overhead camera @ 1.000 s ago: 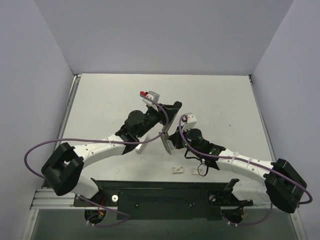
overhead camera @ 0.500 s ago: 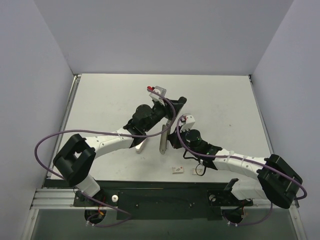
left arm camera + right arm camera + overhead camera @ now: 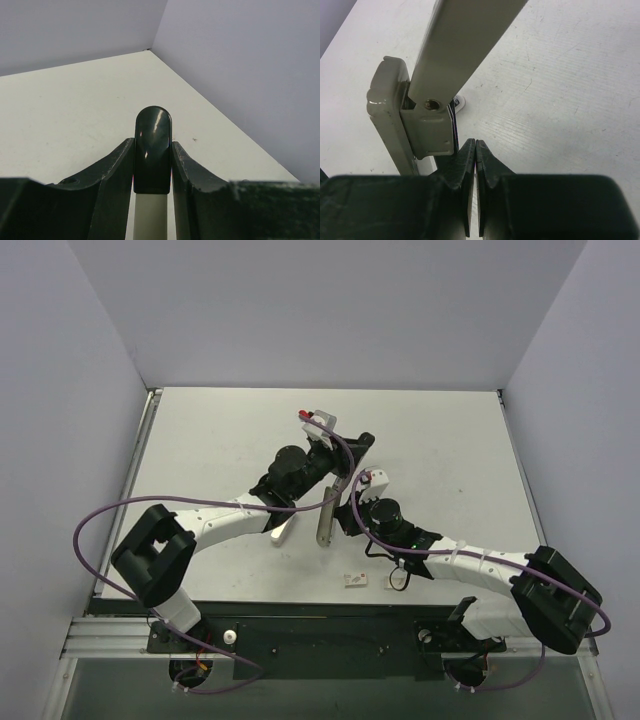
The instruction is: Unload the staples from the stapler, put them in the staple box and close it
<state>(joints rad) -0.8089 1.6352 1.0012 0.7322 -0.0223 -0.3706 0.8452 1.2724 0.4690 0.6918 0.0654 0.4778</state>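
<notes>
Black fingertips of the left gripper (image 3: 152,150) were clamped around the rounded dark end of the stapler (image 3: 325,514), holding it between the two arms near the middle of the table (image 3: 440,440). In the right wrist view it was hinged open, one pale bar running away from the pivot. The right gripper (image 3: 472,150) sat just beside that pivot, its tips pressed together with nothing visible between them. No staples could be made out, either in the channel or on the table. By my reading, lifting and opening were done, while drawing out the strip remained.
</notes>
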